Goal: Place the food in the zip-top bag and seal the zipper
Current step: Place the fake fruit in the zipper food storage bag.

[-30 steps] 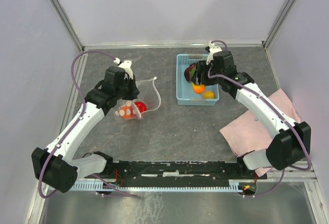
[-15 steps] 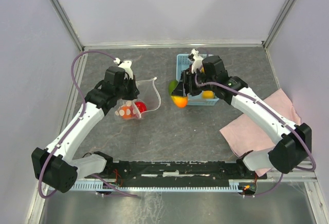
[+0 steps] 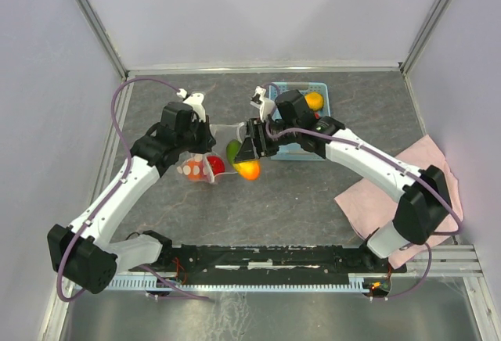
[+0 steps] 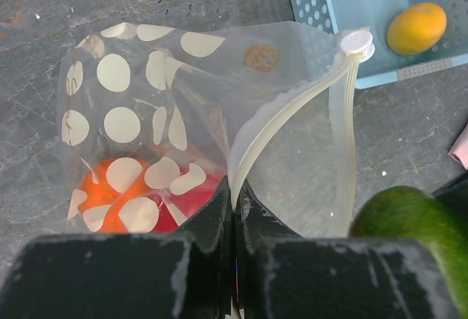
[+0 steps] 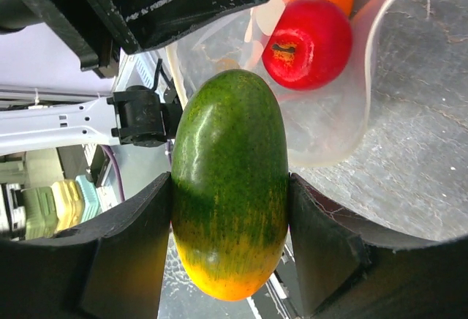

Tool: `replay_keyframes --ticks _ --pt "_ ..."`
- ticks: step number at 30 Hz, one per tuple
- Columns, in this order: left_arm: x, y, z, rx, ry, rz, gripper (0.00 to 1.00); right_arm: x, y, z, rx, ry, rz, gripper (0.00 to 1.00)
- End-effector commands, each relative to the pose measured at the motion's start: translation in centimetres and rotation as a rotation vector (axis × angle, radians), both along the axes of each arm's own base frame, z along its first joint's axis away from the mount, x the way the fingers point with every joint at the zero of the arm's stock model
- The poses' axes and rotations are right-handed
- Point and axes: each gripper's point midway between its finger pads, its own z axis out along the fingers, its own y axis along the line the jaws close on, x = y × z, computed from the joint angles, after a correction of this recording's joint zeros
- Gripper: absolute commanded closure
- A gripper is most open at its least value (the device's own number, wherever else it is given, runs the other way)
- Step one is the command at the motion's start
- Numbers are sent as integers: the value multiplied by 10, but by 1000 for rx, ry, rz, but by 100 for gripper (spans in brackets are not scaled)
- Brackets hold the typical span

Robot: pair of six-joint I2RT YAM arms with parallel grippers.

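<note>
The zip-top bag (image 3: 225, 144) lies on the table with its mouth open to the right; white dots show on it in the left wrist view (image 4: 183, 107). Inside are a red apple (image 5: 307, 41) and an orange fruit (image 4: 110, 187). My left gripper (image 4: 235, 194) is shut on the zipper (image 4: 285, 118) strip and holds that edge up. My right gripper (image 5: 230, 246) is shut on a green-and-orange mango (image 5: 230, 187), held at the bag's mouth (image 3: 243, 161), beside the apple (image 3: 215, 164).
The light blue basket (image 3: 290, 153) stands behind my right arm, with a yellow-orange fruit (image 4: 416, 28) and other pieces in it. A pink cloth (image 3: 376, 192) lies at the right. Pale walls close in on three sides.
My right gripper has lifted the mango out of the basket and carried it left to the bag's mouth. The left arm and the bag have stayed put.
</note>
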Motion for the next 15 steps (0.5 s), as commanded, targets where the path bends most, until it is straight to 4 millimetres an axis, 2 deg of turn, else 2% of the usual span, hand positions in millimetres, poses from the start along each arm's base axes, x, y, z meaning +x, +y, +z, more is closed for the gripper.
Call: replay_keyframes --ticks 1,10,15 --pt "3 -12 23 -44 -85 -46 97 7 23 27 89 -25 31 58" --pt "-3 -20 25 -49 -93 -86 97 31 41 0 45 30 -18 57" --pt "-6 -24 26 -57 -89 -112 97 60 40 -13 0 -11 -161 56"
